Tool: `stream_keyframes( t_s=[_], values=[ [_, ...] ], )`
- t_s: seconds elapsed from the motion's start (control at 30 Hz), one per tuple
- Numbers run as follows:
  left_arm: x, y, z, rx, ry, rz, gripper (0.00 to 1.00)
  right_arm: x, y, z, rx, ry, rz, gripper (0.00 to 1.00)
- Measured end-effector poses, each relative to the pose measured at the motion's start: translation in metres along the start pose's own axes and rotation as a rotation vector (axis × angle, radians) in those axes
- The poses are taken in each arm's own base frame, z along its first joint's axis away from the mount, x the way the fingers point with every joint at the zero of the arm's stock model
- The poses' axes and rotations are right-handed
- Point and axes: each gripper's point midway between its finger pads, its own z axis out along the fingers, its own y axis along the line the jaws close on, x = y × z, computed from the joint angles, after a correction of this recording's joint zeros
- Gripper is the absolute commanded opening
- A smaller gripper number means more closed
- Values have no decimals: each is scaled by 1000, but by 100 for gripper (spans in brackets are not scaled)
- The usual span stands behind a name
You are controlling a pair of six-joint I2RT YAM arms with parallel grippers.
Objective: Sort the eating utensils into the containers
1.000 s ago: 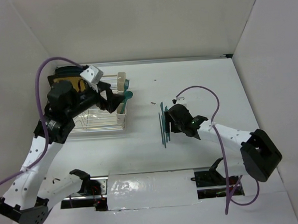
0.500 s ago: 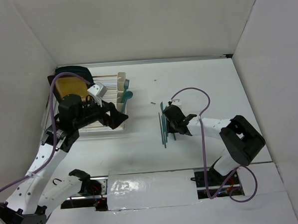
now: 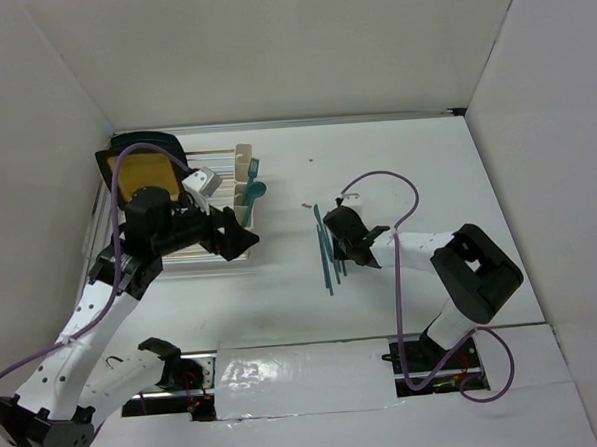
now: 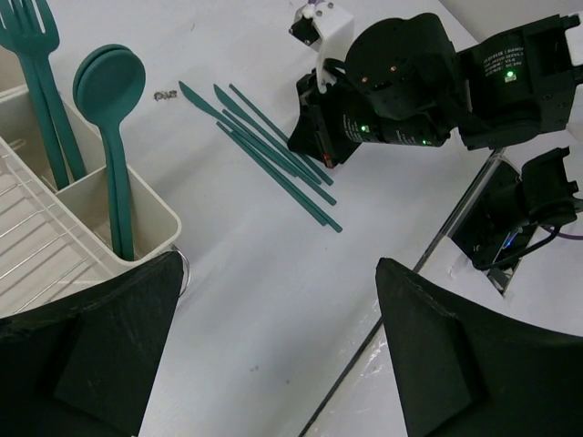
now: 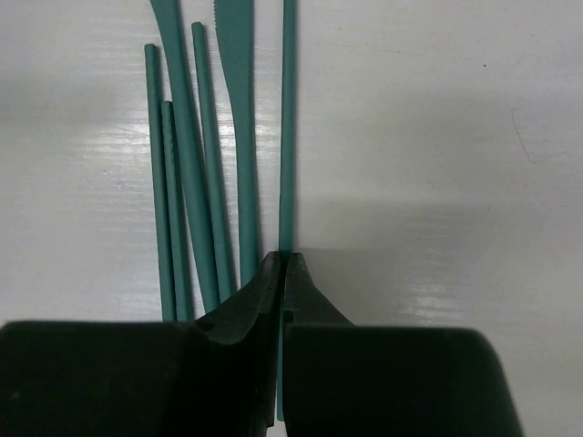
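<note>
Where the row of tall cream-white plastic cutlery cups (image 3: 244,186) stands along the edge of the white wire dish rack (image 4: 36,241), the left gripper (image 4: 273,364) hovers over the near end of that row. Its jaws are spread wide with nothing between them. Two of the cups hold cutlery upright: teal-green plastic forks (image 4: 32,55) in a farther compartment, and round-bowled teal-green plastic spoons (image 4: 109,86) in the compartment next to it on the near side. A tan-and-black board (image 3: 141,174) shows to the left of the cups, beyond the rack.

Well to the right of the cups, a loose bundle of slim teal-green plastic utensils (image 3: 326,244) lies flat on the white table (image 3: 283,304). The pieces are roughly parallel and close together. At least two end in pointed knife blades, one with a serrated edge. The right gripper (image 5: 283,261) is down on this bundle, its jaws pressed together on the outermost teal-green stick (image 5: 288,137), the one on the side of the bundle away from the cups. That thin shaft runs straight out from between the fingertips; whether it is a fork, spoon or knife cannot be told. The other pieces lie just beside the fingers, not gripped. A tiny dark speck (image 4: 166,94) sits on the table between the cups and the bundle.
</note>
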Motion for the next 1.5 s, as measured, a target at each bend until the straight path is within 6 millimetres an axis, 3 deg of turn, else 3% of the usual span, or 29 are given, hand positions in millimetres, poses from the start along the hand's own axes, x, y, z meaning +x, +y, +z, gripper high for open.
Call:
stream_keyframes(
  t_s=[0.2, 0.37, 0.43, 0.53, 0.63, 0.83, 1.03, 1.23, 1.4, 1.5],
  values=[
    [1, 3, 10, 0, 62, -38, 96, 0, 1, -2, -22, 8, 8, 0],
    [3, -8, 24, 34, 111, -63, 95, 10, 1, -30, -126, 23, 15, 0],
    [5, -23, 35, 82, 139, -68, 94, -3, 8, -55, -216, -37, 30, 0],
    [12, -41, 51, 145, 174, -81, 94, -42, 24, -99, -364, -183, 63, 0],
    [23, -50, 72, 168, 215, -118, 94, -60, 33, -125, -457, -256, 67, 0],
    [46, -52, 115, 127, 282, -182, 92, -56, 45, -142, -562, -239, 35, 0],
    [35, -48, 146, 72, 245, -218, 90, -67, 52, -176, -667, -313, 20, 0],
    [31, -43, 166, 31, 219, -256, 86, -66, 55, -184, -704, -321, -5, 0],
    [24, -41, 182, 15, 203, -270, 71, -64, 56, -185, -716, -316, -23, 0],
    [20, -41, 190, 20, 198, -265, 50, -63, 56, -185, -718, -311, -29, 0]
  ],
)
